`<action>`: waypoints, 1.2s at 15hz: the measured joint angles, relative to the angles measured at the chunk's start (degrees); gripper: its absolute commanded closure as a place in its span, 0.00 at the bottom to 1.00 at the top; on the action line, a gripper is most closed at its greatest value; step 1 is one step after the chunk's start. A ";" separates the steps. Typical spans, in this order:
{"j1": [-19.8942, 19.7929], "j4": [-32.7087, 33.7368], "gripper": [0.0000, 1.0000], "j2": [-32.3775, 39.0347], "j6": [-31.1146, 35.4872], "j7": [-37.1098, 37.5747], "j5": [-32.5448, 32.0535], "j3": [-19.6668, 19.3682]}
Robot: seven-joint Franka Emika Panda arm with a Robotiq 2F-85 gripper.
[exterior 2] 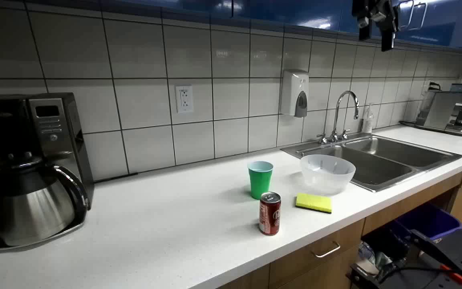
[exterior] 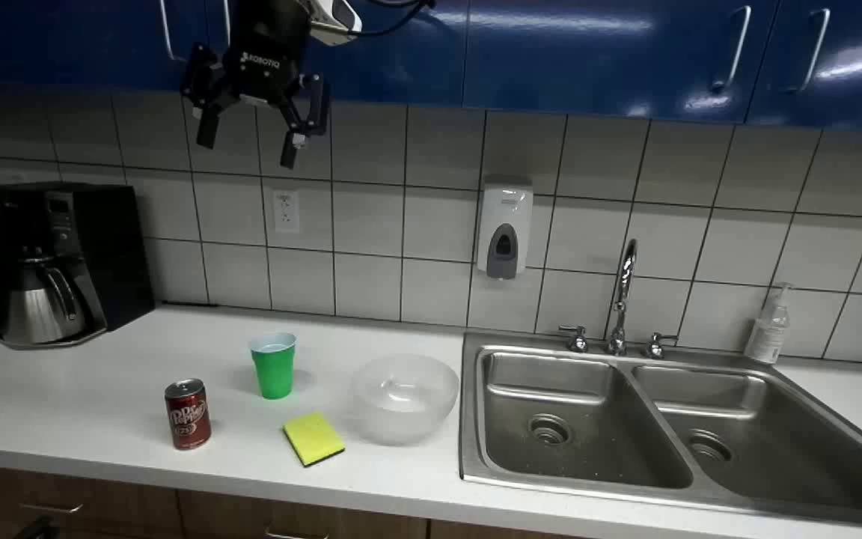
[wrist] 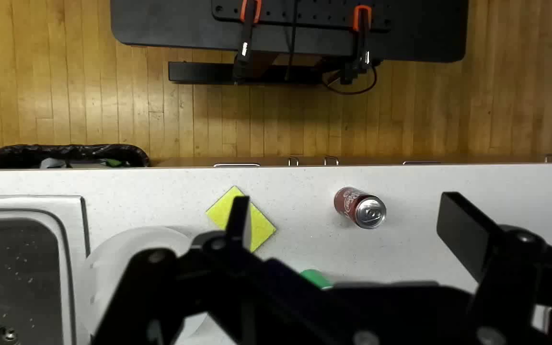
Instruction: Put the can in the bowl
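At left, a coffee maker is set against the back edge. The dark red metal can is found upright near the front edge of the smooth white surface; its ring-tab lid is best shown in the wrist view. High above, the black pincer is held pointing down, fingers spread wide. Rightward, a green cup, yellow sponge, and translucent round bowl beside the steel sink are noted. An espresso machine is captured in an exterior view only.
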 measured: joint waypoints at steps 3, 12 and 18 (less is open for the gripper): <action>0.00 -0.01 0.00 0.01 0.02 0.00 0.00 0.00; 0.00 -0.01 0.00 0.01 0.02 0.00 0.00 0.00; -0.10 -1.64 0.00 -0.08 2.21 0.38 0.01 0.61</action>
